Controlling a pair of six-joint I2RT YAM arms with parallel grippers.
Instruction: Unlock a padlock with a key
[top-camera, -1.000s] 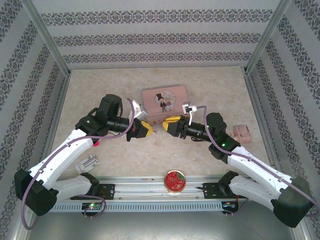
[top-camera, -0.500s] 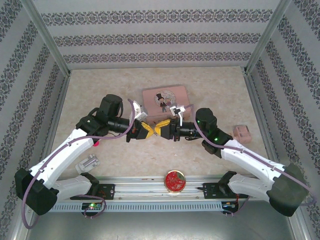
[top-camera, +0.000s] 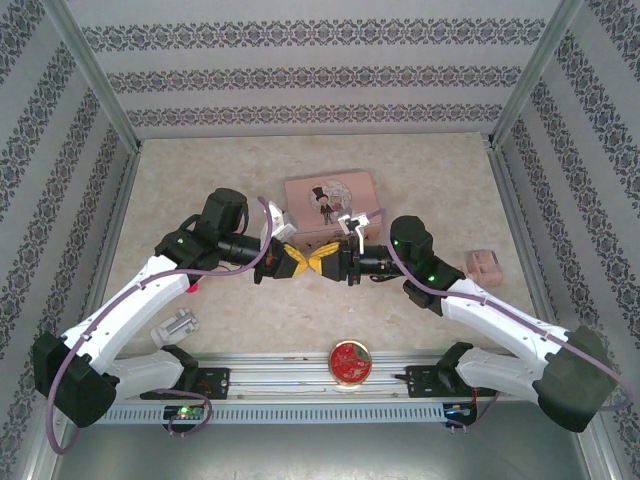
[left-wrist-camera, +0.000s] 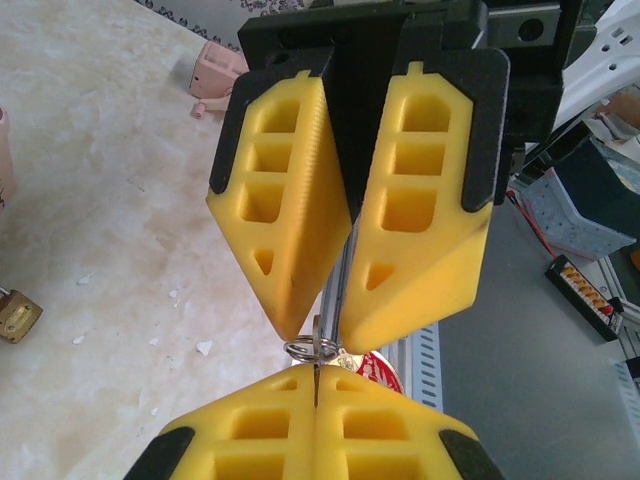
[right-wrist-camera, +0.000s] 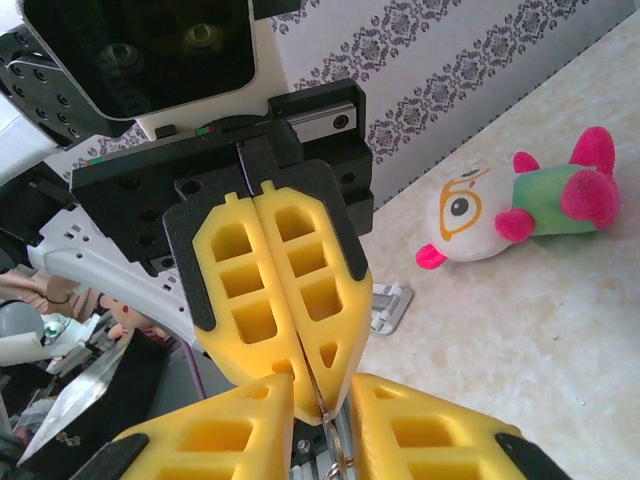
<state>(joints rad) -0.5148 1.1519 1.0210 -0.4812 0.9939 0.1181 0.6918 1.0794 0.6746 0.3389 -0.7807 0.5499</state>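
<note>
right gripper (left-wrist-camera: 325, 338) now astride key (left-wrist-camera: 313, 350)

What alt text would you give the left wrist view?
The left gripper, shut on the key, meets the right gripper tip to tip, whose jaws stand narrowly apart around the key's ring. The padlock lies apart on the table, at the left edge.

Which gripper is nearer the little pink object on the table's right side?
Right. The right gripper lies left of the pink object, at mid-table; the left gripper meets that gripper tip to tip, farther left.
</note>
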